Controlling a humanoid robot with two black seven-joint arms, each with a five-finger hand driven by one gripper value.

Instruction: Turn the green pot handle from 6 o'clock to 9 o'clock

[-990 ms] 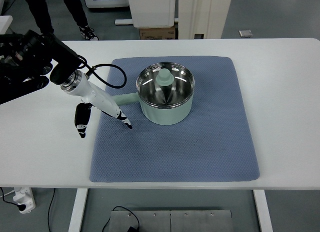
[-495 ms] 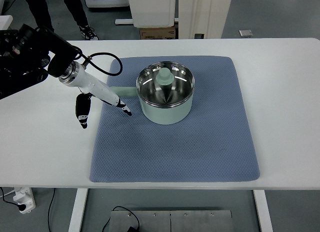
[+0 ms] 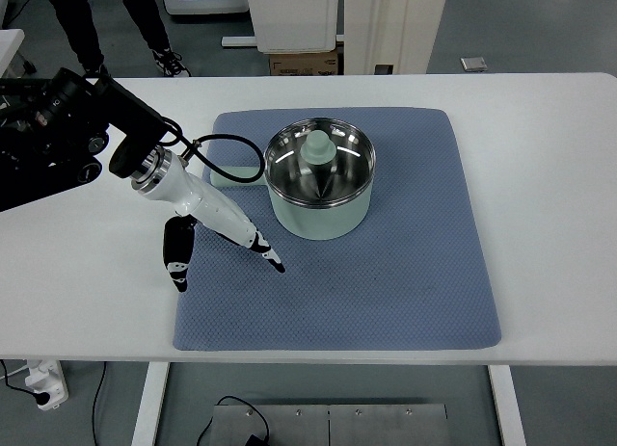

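At the left edge the dark left arm reaches in over the white rectangular table (image 3: 87,301), ending in the white-and-black left hand (image 3: 207,229) with its fingers (image 3: 265,256) spread loosely and holding nothing; one black finger hangs down over the left border of the blue textured fabric mat (image 3: 386,292), another points onto the mat below the pot handle. A black cable (image 3: 227,157) loops from the wrist across the handle. The pale green pot handle (image 3: 234,175) sticks out to the picture's left from the pale green round metal pot (image 3: 319,210), roughly at nine o'clock, its end near the mat's left edge. The pot stands in the upper middle of the mat, with a green knobbed part (image 3: 317,149) on top of its shiny glass lid. To the right of the pot lies open mat and then bare table to the right edge. A person's legs (image 3: 145,22) stand beyond the far table edge.
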